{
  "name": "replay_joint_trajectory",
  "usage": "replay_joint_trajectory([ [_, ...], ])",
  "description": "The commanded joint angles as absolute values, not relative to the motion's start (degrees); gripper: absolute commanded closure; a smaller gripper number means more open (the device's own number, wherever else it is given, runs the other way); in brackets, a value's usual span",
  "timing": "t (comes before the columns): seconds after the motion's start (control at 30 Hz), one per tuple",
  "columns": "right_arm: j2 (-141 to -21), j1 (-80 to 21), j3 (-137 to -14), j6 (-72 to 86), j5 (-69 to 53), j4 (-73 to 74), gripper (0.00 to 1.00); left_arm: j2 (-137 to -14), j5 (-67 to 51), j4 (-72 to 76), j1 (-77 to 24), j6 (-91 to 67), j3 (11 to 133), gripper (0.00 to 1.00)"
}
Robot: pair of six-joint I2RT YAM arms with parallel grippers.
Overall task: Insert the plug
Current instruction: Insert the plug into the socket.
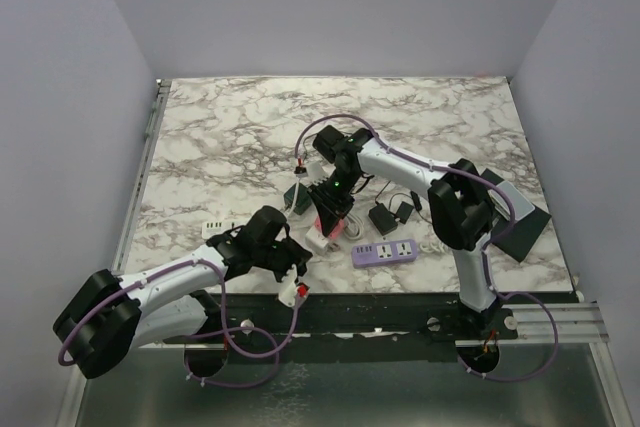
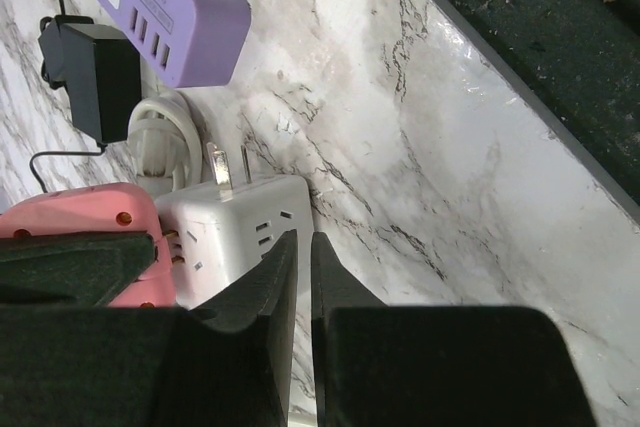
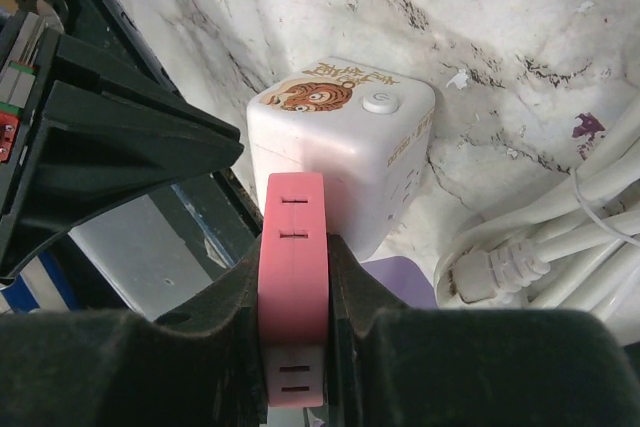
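1. Closest to me, my left gripper (image 2: 303,247) is closed on nothing. Its two black, wedge-shaped fingers leave only a thin slit between them, and their tips sit just beside a white cube adapter (image 2: 240,232).
2. The cube is smooth, glossy plastic with rounded corners. Its side has small slotted sockets, and two flat metal prongs (image 2: 222,169) stick out of one face. The right wrist view shows a tiger picture and a round button on another face.
3. My right gripper (image 3: 292,247) clamps a pink socket block (image 3: 292,212) by its flat sides. The block is thin and matte, with paired slots along its narrow edge, and its far end meets the cube's side.
4. Just beyond the cube lies a looped, thick white cable (image 2: 160,142), and beside that a boxy black power adapter (image 2: 95,77) with a thin cord.
5. Farther on is a long purple power strip (image 2: 165,2), rounded at its end.
6. Everything rests on a table (image 1: 240,127) of polished white marble with grey veins.
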State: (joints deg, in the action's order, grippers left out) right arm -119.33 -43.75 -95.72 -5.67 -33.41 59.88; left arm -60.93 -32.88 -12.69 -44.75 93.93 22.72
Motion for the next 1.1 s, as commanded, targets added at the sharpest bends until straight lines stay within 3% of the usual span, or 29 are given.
replay_joint_trajectory([
  [0.0, -125.2, -44.0, -94.8, -8.5, -29.3, 59.7, 1.00, -59.1, -36.7, -14.1, -45.1, 93.7, 24.6, 0.89],
  [0.43, -125.5, -44.1, -93.5, -6.3, -24.6, 60.4, 0.99, -61.0, -33.5, -7.5, -45.0, 91.9, 25.6, 0.89],
  [0.6, -124.7, -44.3, -95.4, -5.7, -23.8, 60.8, 0.83, -64.2, -31.4, -2.9, -45.0, 91.2, 26.2, 0.89],
  [1.07, -119.7, -45.4, -96.7, -3.4, -22.9, 58.6, 0.38, -66.3, -29.6, -7.0, -44.5, 92.0, 27.2, 0.87],
])
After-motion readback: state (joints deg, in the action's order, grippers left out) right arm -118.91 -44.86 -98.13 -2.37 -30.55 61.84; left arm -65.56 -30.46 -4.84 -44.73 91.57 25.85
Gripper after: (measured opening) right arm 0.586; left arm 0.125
